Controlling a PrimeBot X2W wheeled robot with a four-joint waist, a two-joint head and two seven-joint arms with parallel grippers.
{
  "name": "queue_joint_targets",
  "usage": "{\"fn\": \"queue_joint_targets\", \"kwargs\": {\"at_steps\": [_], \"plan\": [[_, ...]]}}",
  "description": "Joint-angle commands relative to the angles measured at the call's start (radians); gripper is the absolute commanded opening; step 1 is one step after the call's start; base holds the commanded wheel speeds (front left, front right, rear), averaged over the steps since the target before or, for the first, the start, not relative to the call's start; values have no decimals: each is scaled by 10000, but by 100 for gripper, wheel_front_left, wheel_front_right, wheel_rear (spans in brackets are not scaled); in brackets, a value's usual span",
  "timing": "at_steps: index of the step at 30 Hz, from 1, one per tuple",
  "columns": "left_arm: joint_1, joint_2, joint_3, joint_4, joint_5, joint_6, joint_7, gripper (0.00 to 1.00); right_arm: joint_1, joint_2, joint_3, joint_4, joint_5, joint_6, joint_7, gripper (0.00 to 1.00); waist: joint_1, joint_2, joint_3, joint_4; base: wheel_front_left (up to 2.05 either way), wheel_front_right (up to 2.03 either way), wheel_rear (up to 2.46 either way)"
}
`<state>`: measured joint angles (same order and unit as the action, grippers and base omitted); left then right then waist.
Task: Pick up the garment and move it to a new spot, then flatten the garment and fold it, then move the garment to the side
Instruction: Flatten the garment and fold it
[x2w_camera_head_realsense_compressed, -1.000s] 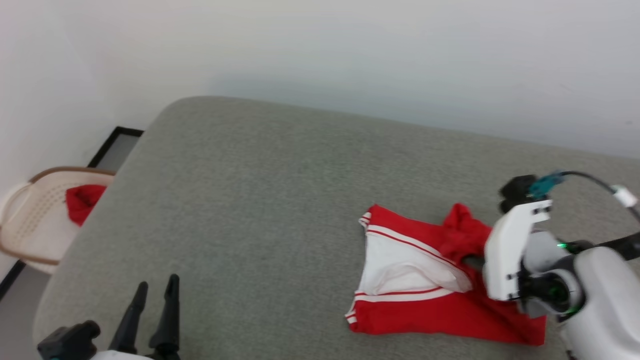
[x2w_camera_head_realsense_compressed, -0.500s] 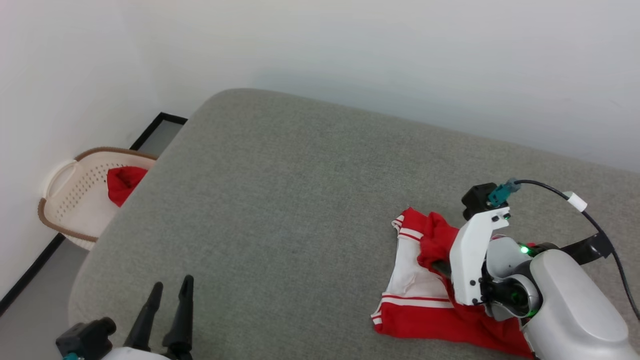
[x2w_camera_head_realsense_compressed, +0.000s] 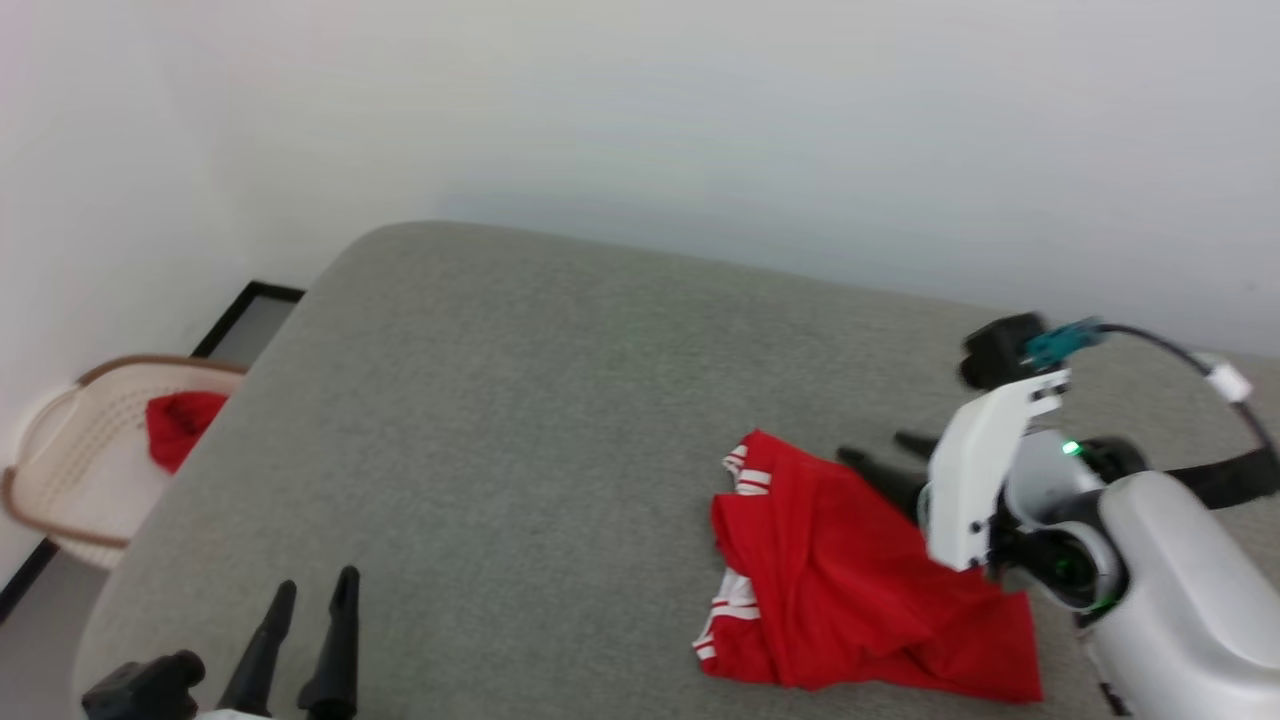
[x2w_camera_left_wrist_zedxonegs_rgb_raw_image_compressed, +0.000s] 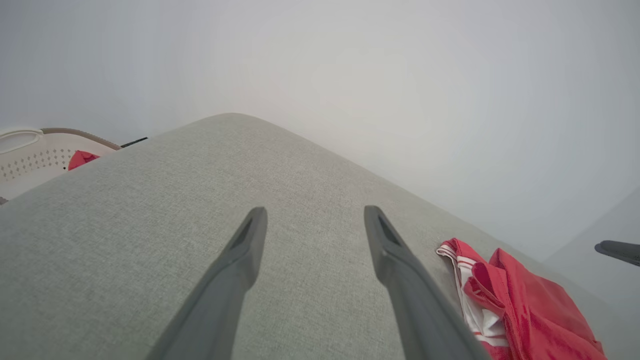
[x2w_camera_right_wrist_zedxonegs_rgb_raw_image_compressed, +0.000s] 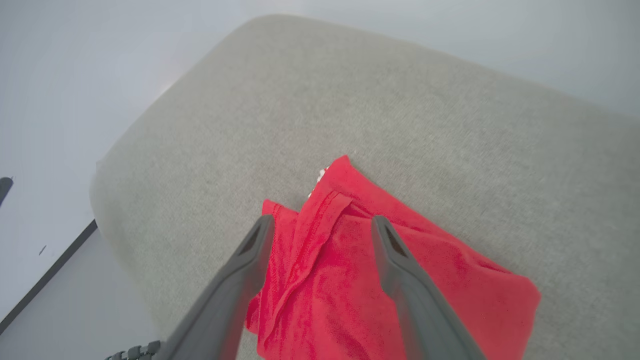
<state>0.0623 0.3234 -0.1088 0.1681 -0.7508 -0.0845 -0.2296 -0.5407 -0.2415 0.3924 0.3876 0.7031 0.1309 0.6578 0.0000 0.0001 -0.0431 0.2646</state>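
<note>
Garment of bright red jersey, with white parts and red-and-white striped trim (x2w_camera_head_realsense_compressed: 850, 590), lay crumpled on the right part of the wide grey fabric-covered cushion (x2w_camera_head_realsense_compressed: 520, 420), close to its near edge. My right pincer (x2w_camera_head_realsense_compressed: 873, 447) hung at the garment's far right side, its two dark fingers pointing left over the far edge of the red fabric. From my right wrist the garment (x2w_camera_right_wrist_zedxonegs_rgb_raw_image_compressed: 325, 280) showed beneath and between those fingers. That pincer (x2w_camera_right_wrist_zedxonegs_rgb_raw_image_compressed: 322, 220) stood spread wide with nothing in its grasp, and I could not tell whether its tips brushed the fabric. My left pincer (x2w_camera_head_realsense_compressed: 318, 580) was well apart from the garment, at the near left of the cushion, its fingers parted wide too and holding nothing.

I counted one garment, one cushion and two pincers of two fingers each. I also counted one cream perforated plastic basket with a brown rim (x2w_camera_head_realsense_compressed: 80, 440) beyond the cushion's left edge, and one small plain red cloth (x2w_camera_head_realsense_compressed: 180, 425) inside it.

The garment's long axis ran slantwise, from far left to near right in my head view. Its striped trim sat on the left side, towards my left pincer, and a plain red corner pointed near right
</note>
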Motion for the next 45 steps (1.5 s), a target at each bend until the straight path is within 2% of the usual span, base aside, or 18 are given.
{"fn": "queue_joint_targets", "kwargs": {"at_steps": [1,15,25,39,45], "plan": [[116,62,40,-83,13,62,-43,100,122,-196,-78,-194,30,-4,-327,100,0,-1,-160,-386,0,0,0],[400,260,389,-623,163,339,-179,100,1023,-1537,-754,-1170,-255,-4,-3753,100,0,-1,35,-1819,0,0,0],[431,514,648,-894,531,403,-266,100,1700,-2051,-1192,-1352,-615,-4,-5299,100,0,-1,104,-2451,0,0,0],[573,740,773,-863,1168,247,-332,100,3208,-2071,-1698,-1563,-1138,-4,-6874,100,0,-1,-160,-2695,0,0,0],[710,773,769,-697,1106,213,-297,100,3761,-1979,-1764,-1613,-1413,-4,-7664,100,0,-1,-292,-2821,0,0,0]]}}
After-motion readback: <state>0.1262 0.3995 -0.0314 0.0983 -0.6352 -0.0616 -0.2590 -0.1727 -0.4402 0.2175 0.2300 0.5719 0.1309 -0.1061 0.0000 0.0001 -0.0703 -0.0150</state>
